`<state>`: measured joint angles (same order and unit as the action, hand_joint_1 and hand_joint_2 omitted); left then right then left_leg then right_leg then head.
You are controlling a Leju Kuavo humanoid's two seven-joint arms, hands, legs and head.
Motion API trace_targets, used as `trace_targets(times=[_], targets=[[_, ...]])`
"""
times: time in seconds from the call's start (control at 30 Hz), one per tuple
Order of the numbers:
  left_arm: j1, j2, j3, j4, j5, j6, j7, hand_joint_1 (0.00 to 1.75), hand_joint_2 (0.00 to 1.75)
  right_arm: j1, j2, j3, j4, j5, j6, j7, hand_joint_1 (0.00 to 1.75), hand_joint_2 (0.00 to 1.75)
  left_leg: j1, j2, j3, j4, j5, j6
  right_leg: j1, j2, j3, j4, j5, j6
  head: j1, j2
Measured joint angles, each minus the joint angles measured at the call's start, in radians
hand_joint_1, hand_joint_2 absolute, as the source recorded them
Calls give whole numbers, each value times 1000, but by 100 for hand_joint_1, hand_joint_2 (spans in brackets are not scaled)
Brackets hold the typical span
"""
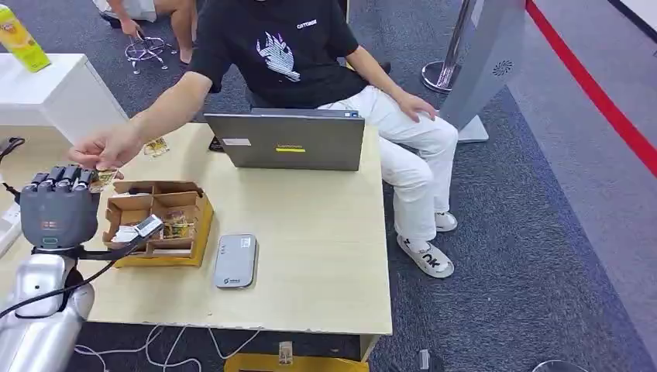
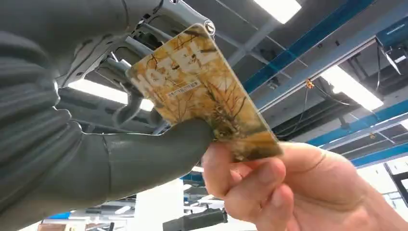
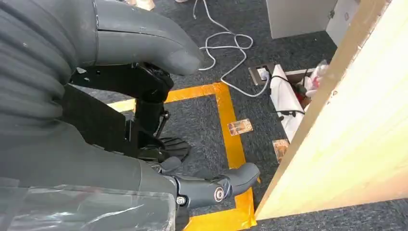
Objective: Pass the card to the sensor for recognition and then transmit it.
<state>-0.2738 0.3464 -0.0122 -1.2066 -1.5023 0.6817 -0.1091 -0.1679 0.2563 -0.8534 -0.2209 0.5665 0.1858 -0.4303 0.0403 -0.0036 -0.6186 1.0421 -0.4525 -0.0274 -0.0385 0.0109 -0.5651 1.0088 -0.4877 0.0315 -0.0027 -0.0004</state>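
We see our left hand (image 1: pixel 58 203) raised at the surface's (image 1: pixel 310 232) edge, fingers (image 2: pixel 144 159) pinching the card (image 2: pixel 207 91), which a person's hand (image 2: pixel 279 187) also grips. Our right hand (image 3: pixel 144 120) hangs, fingers spread, holding nothing.

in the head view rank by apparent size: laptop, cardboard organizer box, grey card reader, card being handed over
1. laptop
2. cardboard organizer box, slightly smaller, though nearer the camera
3. grey card reader
4. card, mostly hidden between the left hand and the person's hand
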Motion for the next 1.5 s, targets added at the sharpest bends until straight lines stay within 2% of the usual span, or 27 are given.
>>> trace_targets(times=[0.37,0.47,0.53,0.67,0.83,1.13,1.5], targets=[[0,-11,0,0,-4,-1,0,175,175,1,0,0,0,-3,5,-1,0,175,0,0,0,0,0,0,0,0,0,0,0,0,0,0],[7,-20,-10,0,-48,-3,-23,175,175,1,0,0,0,-6,7,-3,0,175,0,0,0,0,0,0,0,0,0,0,0,0,0,0],[23,-23,-50,0,-63,-3,-12,175,175,1,0,0,0,-10,9,-3,0,175,0,0,0,0,0,0,0,0,0,0,0,0,0,0],[45,-35,-210,0,-66,1,72,175,175,1,0,0,0,-21,10,-5,0,175,-1,0,0,0,0,0,0,0,0,0,0,0,0,0],[60,-77,-335,0,-69,-5,58,175,175,1,0,0,0,-24,10,-6,0,175,0,0,0,0,0,0,0,0,0,0,0,0,0,0],[61,-105,-397,7,-68,-6,55,175,175,1,0,1,0,-24,10,-6,0,175,0,0,0,0,0,0,0,0,0,0,0,0,0,0],[60,-114,-403,18,-68,-21,48,175,175,1,0,1,0,-28,10,-6,0,175,0,0,0,0,0,0,0,0,0,0,0,0,0,0]])
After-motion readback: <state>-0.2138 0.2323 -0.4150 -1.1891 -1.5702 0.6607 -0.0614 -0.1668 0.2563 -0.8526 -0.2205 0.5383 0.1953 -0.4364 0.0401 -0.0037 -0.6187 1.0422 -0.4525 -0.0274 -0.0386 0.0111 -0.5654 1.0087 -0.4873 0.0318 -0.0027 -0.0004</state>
